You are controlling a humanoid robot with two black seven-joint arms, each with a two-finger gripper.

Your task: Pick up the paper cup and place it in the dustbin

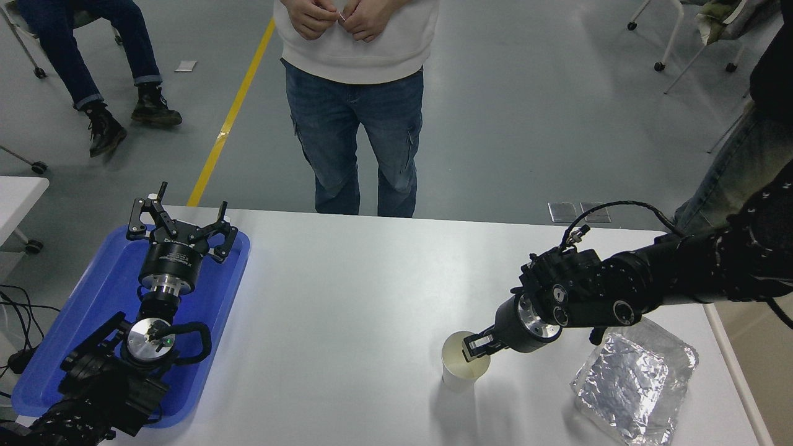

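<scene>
The right gripper (473, 353) is seen at the cup (464, 367), lower centre-right of the frame, its fingers lowered over the rim on the cup's right side; whether they are clamped on the wall cannot be told. The cup stands upright on the table (347, 310). A foil tray (632, 387) lies to its right, apart from it. The left gripper (181, 228) is parked at lower left, fingers spread, over a blue tray (93, 310). 1 person (356, 93) stands at the far edge.
</scene>
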